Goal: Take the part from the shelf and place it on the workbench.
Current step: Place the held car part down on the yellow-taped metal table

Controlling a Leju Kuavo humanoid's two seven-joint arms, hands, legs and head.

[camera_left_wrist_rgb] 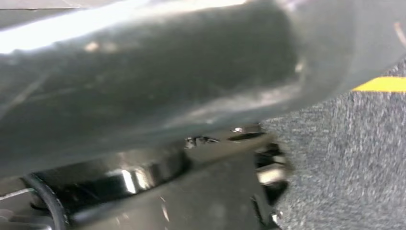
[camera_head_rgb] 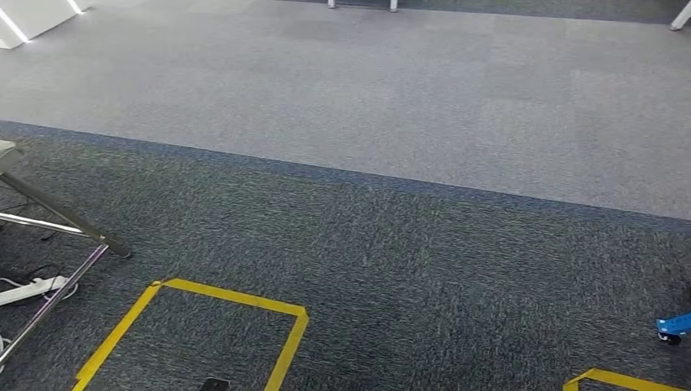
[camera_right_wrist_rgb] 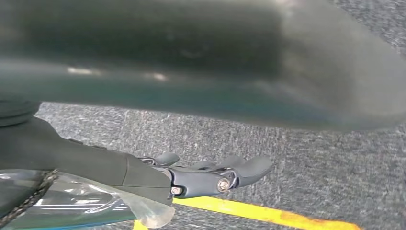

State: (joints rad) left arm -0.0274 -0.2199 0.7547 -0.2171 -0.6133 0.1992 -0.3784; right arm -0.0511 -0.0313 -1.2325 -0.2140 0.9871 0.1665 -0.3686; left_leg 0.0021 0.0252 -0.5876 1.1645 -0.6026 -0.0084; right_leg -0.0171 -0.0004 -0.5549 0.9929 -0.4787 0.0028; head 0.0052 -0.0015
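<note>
The right robot hand (camera_right_wrist_rgb: 210, 175) hung over the carpet (camera_head_rgb: 391, 269) with fingers stretched out, holding nothing; the left's state could not be told. No part was in sight, only the shelf's foot and a table's corner and legs, so walking on risked snagging the cables (camera_head_rgb: 24, 277) and frame legs (camera_head_rgb: 69, 220) by the yellow tape (camera_head_rgb: 232, 297).

Floor inventory, from my head view
Two yellow tape outlines (camera_head_rgb: 191, 326) (camera_head_rgb: 623, 380); one white power strip (camera_head_rgb: 33, 289); one blue caster (camera_head_rgb: 673, 327).
</note>
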